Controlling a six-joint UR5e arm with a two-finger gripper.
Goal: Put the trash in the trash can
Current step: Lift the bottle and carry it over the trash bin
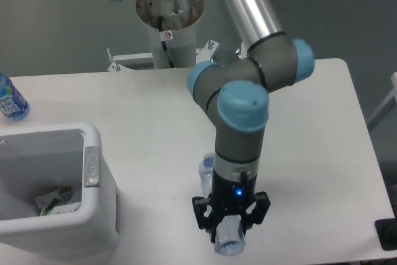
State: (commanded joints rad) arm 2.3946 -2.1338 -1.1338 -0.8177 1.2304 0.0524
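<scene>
I am holding the gripper (230,223) clamped around the slim bottle (227,240) above the table's (155,110) near edge, aiming to carry it left over the trash can (93,215).

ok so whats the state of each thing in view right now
gripper: raised above the table, fingers around the clear bottle
clear bottle: held above the table, mostly hidden under the gripper
trash can: upright, open, wrapper inside
wrapper: crumpled, inside the can
blue-label bottle: at the table's far left edge
</scene>
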